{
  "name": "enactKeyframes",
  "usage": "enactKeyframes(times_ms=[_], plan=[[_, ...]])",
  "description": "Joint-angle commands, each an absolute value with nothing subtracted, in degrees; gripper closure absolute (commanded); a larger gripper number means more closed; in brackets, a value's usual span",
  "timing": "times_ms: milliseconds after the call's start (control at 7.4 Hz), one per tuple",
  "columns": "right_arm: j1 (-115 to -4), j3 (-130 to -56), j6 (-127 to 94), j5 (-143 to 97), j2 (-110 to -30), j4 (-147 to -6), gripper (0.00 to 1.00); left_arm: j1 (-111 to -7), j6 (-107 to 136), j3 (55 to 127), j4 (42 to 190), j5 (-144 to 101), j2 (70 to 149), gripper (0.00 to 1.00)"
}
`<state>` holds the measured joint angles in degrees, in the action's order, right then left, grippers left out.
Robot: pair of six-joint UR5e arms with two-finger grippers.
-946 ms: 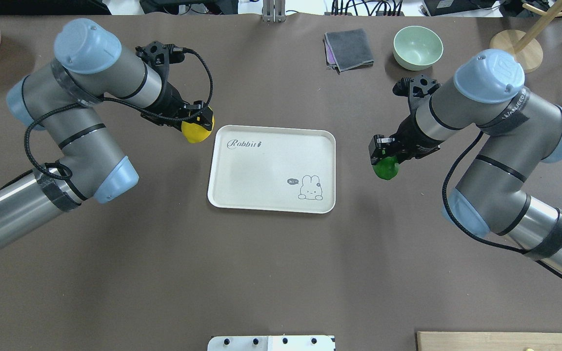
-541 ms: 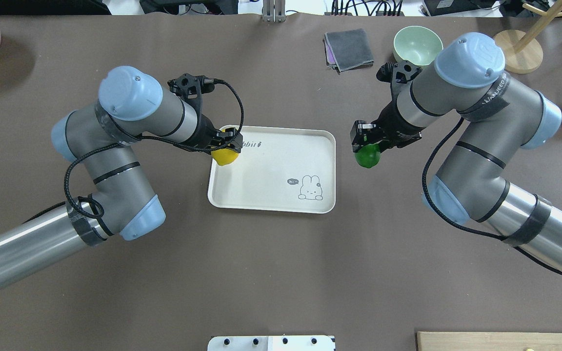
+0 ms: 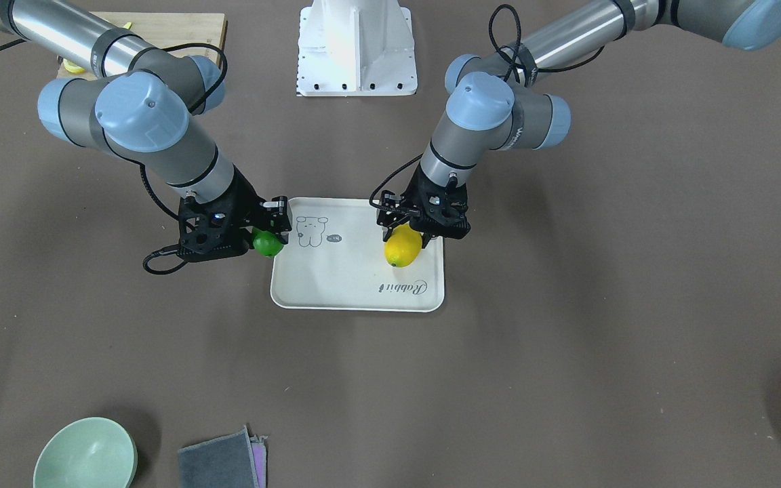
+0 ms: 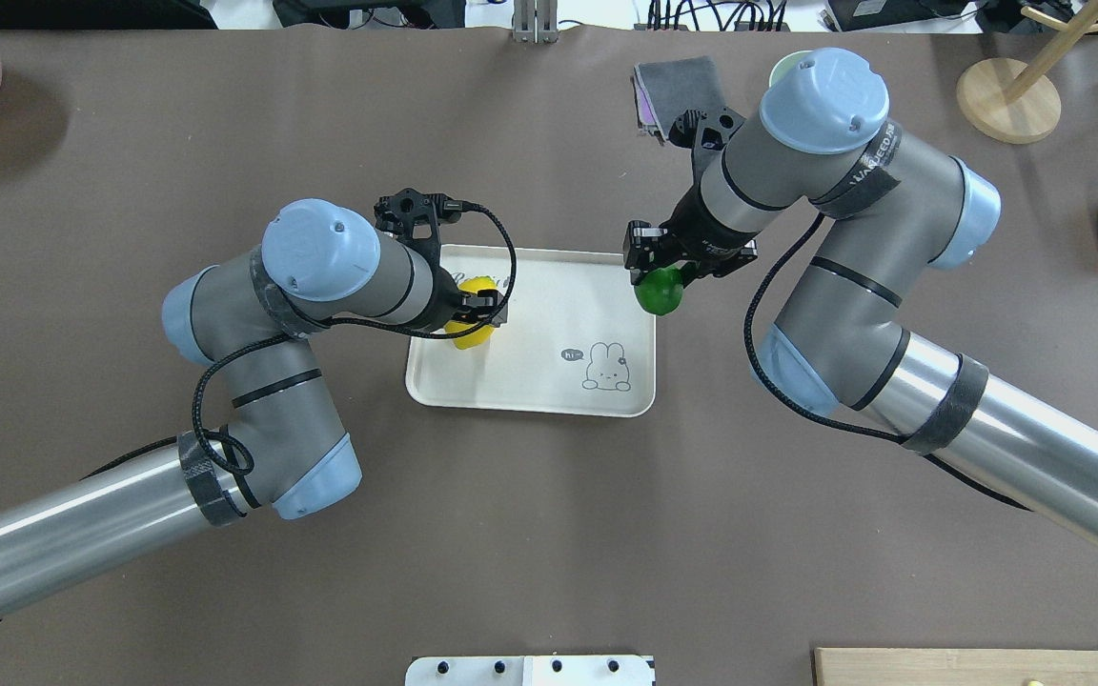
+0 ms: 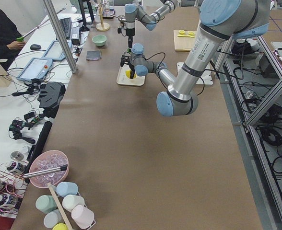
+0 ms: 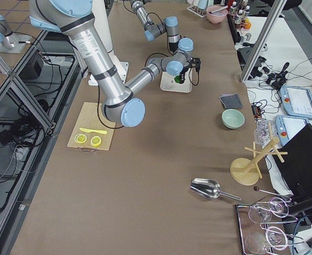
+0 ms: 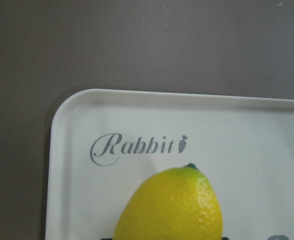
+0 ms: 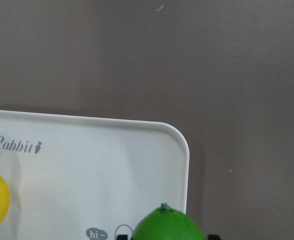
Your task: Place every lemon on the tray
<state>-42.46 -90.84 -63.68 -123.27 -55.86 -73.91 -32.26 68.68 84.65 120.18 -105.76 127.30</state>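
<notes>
Yellow lemon (image 4: 465, 335): being gripped by the left gripper (image 4: 476, 320), jaws closed on it, lately brought from beside the tray (image 4: 530, 391) to over its lettered end. Green lemon (image 4: 657, 292): being clamped in the shut right gripper (image 4: 660, 277), being moved in over the tray's rabbit-end rim, not yet inside. Tray's middle: being left free

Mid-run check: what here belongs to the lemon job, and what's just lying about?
Job: yellow lemon in the left tool; green lemon in the right tool; tray.
Lying about: green bowl; grey cloth; cutting board with lemon slices; metal scoop; wooden stand.
</notes>
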Motion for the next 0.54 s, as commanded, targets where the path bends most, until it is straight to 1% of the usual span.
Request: enactKeyframes(times_ms=[0, 270, 405], plan=[[-41.05, -89.3, -63.81, -123.05, -55.46, -72.51, 1.0, -32.08, 68.56, 85.51, 120.84, -105.29, 127.35, 0.03], [-38.07, -87.99, -64.94, -119.64, -55.37, -69.98, 1.0, -34.08, 68.12, 86.39, 120.59, -105.55, 127.0, 0.03], [-36.49, -84.85, -67.82, -117.97, -55.28, -64.65, 1.0, -35.32, 67.42, 86.4, 120.59, -105.73, 127.0, 0.03]])
